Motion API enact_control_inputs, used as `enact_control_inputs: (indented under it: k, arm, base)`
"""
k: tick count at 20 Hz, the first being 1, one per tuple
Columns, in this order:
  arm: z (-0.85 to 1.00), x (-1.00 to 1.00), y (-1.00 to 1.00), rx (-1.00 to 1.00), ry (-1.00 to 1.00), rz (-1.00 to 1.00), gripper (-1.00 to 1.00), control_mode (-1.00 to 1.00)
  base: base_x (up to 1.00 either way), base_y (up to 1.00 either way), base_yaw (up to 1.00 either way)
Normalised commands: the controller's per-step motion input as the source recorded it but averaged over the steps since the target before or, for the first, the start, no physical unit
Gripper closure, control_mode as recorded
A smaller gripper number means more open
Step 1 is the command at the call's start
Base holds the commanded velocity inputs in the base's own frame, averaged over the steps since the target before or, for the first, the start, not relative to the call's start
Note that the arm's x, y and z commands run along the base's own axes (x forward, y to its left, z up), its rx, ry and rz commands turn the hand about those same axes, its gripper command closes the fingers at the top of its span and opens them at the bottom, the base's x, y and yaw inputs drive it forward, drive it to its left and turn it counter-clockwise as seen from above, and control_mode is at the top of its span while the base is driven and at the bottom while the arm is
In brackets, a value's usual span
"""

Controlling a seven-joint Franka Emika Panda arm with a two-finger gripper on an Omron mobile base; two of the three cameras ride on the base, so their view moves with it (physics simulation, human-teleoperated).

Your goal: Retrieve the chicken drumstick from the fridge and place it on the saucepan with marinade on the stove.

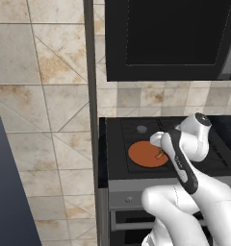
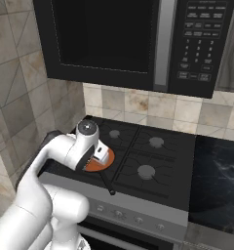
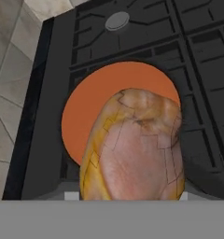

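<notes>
**Drumstick held over the pan on the stove**

In the left base view, tan wall tiles (image 1: 45, 86) fill the left side. A dark grey post (image 1: 92, 96) runs down the middle. To its right sits the stove (image 1: 118, 144), black with a grey front strip. The black microwave (image 1: 170, 38) hangs at the upper right.

The saucepan with marinade (image 1: 144, 153) sits on the front left burner, in the middle of the frame. Its inside is a flat orange circle. In the right base view its thin dark handle (image 2: 107, 184) points toward the stove's front edge.

The white arm (image 1: 185, 202) rises from the lower right and bends over the pan. The jaws are clamped on the chicken drumstick (image 3: 135, 149). In the hand view the drumstick hangs over the orange circle, at the lower middle of the frame. I cannot tell if it touches the pan.
</notes>
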Motion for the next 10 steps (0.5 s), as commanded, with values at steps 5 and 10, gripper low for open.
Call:
enact_control_inputs:
  k: [5,10]
  arm:
    - [-0.28,0.51,0.0,0.0,0.07,0.0,1.0,-1.0]
    - [-0.21,0.38,0.0,0.0,0.04,0.0,1.0,-1.0]
  base:
    - [0.0,0.0,0.0]
    - [0.0,0.0,0.0]
